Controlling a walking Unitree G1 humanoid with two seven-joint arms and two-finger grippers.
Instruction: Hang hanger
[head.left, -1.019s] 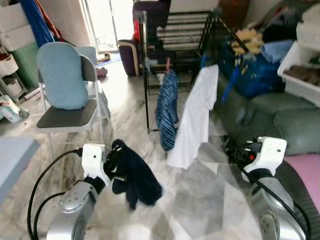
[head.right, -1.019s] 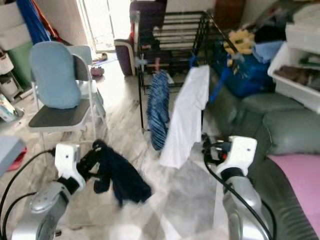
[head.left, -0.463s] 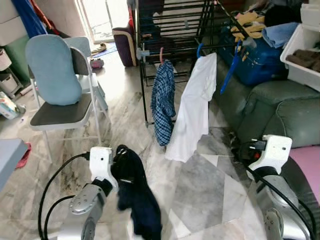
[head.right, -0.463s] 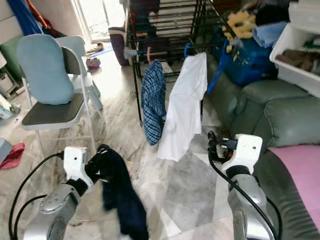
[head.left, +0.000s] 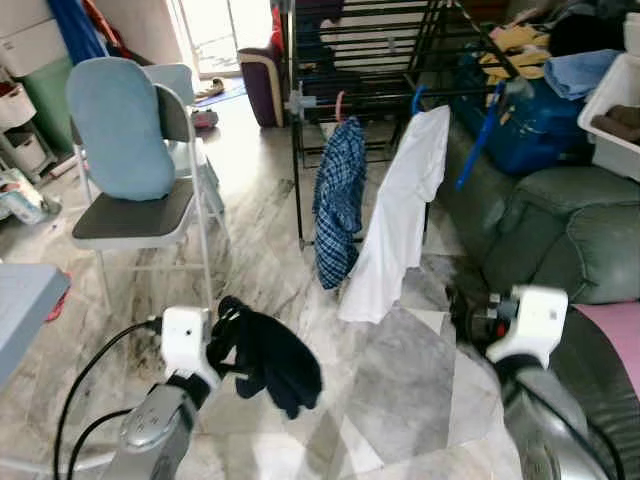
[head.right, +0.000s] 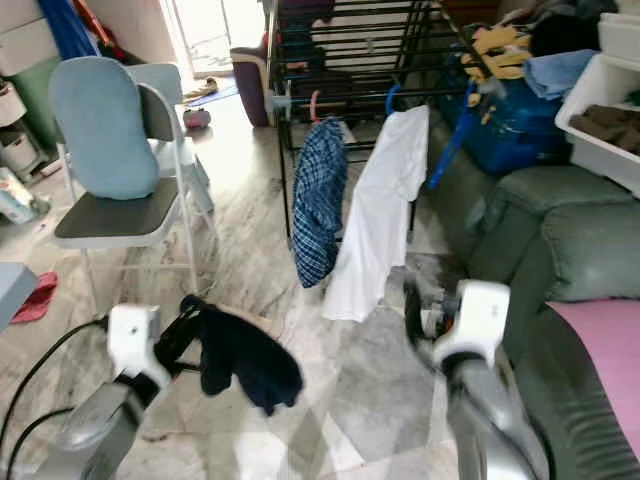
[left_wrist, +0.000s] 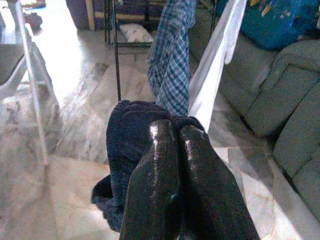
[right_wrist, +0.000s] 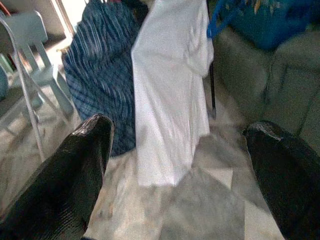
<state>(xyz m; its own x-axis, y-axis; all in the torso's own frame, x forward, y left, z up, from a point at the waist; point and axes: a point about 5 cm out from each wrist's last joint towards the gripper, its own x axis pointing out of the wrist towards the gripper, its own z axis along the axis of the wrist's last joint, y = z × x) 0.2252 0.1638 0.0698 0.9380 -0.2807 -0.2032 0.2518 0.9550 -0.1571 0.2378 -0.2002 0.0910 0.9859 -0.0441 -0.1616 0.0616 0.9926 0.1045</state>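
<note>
L gripper (left_wrist: 175, 145) pinched tight on dark garment (head.left: 272, 358), held low, well short of drying rack (head.left: 370, 60). Hanger itself hidden in cloth, can't confirm. R gripper (right_wrist: 180, 145) spread wide, empty. Risk: garment sags, cld slip off or snag plaid shirt (head.left: 338, 200) / white shirt (head.left: 400, 215) on approach.
</note>
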